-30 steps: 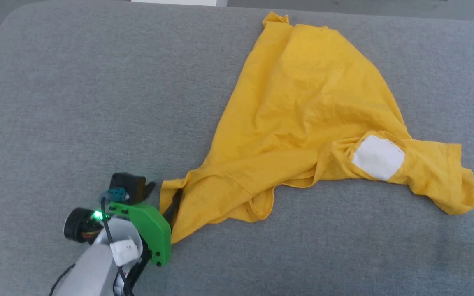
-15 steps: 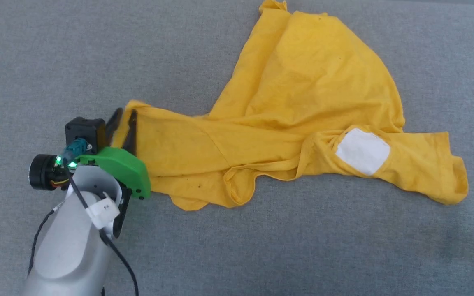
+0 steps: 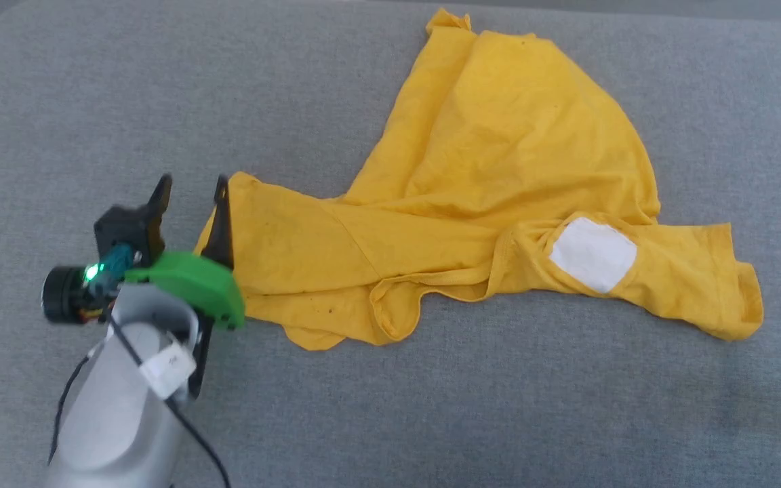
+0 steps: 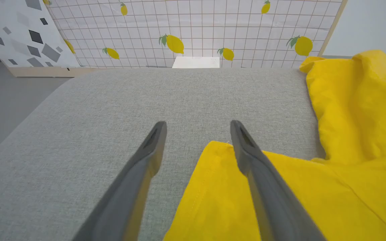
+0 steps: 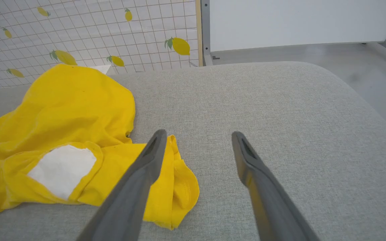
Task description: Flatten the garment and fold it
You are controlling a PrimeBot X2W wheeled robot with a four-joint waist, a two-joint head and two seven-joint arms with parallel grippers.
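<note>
1. The garment point(image 3: 499, 169), a bright yellow T-shirt, lies crumpled on a grey padded surface point(image 3: 92, 102), bunched in a rough triangle with a white patch point(image 3: 592, 253) showing near one sleeve
2. One corner is drawn out to the robot's left; the near hem is rumpled and doubled over
3. The left gripper point(image 3: 192, 183) sits at that corner with its jaws apart; the cloth lies by one finger, unpinched
4. The right gripper point(image 5: 198, 134) hovers just beside the sleeve end on the other side, jaws apart and holding nothing
5. Judged step: flattening, early on; no fold has begun
6. The next move likely calls for a fresh pinch on a bunched edge or the sleeve, then an outward pull to spread the cloth
</note>
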